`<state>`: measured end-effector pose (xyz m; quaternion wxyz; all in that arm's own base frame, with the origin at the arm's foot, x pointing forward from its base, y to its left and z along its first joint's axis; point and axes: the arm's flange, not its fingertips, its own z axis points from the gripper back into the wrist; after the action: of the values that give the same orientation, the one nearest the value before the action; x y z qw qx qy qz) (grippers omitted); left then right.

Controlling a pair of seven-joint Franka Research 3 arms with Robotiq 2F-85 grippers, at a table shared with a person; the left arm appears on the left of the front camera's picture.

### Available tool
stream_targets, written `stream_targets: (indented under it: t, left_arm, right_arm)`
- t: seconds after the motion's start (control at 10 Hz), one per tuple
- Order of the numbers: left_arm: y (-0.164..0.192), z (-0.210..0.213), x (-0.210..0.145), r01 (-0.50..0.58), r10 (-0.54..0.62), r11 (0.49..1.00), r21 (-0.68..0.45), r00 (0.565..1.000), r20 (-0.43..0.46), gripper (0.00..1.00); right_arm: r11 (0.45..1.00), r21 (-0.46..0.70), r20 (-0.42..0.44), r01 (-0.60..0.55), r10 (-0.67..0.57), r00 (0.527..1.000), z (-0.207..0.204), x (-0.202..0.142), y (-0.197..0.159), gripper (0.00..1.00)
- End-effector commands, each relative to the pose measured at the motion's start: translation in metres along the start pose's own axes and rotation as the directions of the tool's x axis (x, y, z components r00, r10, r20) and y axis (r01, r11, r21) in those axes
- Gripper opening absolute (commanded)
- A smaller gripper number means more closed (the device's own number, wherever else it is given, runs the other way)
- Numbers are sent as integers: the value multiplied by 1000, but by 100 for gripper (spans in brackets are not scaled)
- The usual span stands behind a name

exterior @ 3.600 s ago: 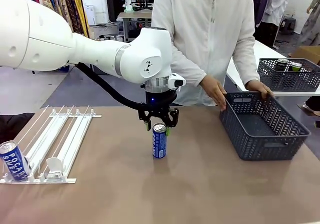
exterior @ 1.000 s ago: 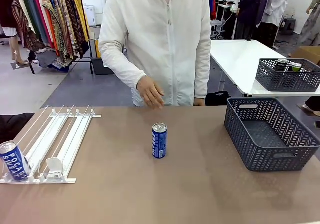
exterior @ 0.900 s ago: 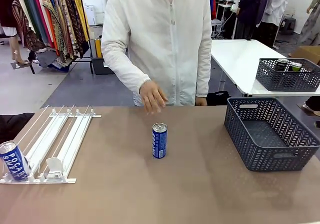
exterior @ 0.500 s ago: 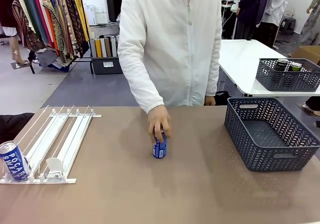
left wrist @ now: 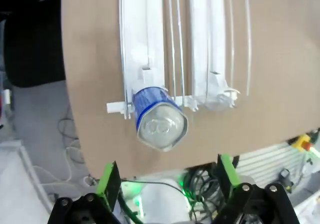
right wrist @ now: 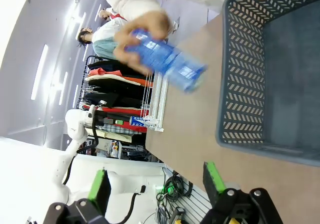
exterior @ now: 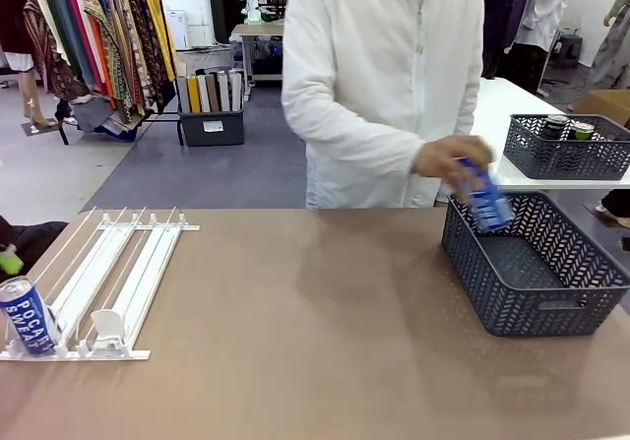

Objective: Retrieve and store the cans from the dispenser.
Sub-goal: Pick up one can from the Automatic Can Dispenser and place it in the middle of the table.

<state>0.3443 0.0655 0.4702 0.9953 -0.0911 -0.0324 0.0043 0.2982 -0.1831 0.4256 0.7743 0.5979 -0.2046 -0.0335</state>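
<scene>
The brown tabletop [exterior: 295, 361] runs across the whole front view. A person [exterior: 384, 86] in a white jacket stands at its far side, toward the right. A dark grey basket [exterior: 539, 307] with patterned mesh walls sits on the right part of the tabletop. The dispenser [exterior: 108, 273], a flat white rack of thin rails, lies on the left part, with its lanes running from the far side toward the near edge. On a white table behind, a smaller grey basket [exterior: 566, 155] holds two cans [exterior: 568, 128].

The person's hand [exterior: 445, 159] grips a blue can [exterior: 485, 197], tilted and in the air just above the far-left corner of the basket on the tabletop. In the right wrist view this blue can [right wrist: 165, 61] is blurred and sits beside the basket's wall [right wrist: 240, 83], clear of the tabletop.

A second blue can [exterior: 27, 315], lettered POCARI SWEAT, stands at the near end of the dispenser's left lane. In the left wrist view its silver top [left wrist: 159, 126] faces the camera at the end of the rails [left wrist: 200, 43].

The left end effector [left wrist: 166, 176] hangs over this second blue can with its green-padded fingers wide apart, touching nothing. The right end effector [right wrist: 156, 181] also has its fingers apart and holds nothing. It hangs over the tabletop's edge near the basket.
</scene>
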Motion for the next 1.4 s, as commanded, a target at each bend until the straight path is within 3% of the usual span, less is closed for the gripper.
stream_targets:
  t: [0.0,0.3,0.9,1.3]
  left_arm:
    - [-13,-18,-2,-45,44,996,70,999,21,100]
    - [-20,-33,-3,-106,92,979,173,992,88,100]
    - [-35,-60,-6,-56,58,989,137,998,-11,100]
    - [-25,-80,-7,-82,92,983,161,994,-55,100]
  right_arm:
    - [1000,3,-11,-15,15,1000,3,1,1,100]
    - [1000,3,-11,-15,15,1000,3,1,1,100]
    - [1000,3,-11,-15,15,1000,3,1,1,100]
    - [1000,3,-11,-15,15,1000,3,1,1,100]
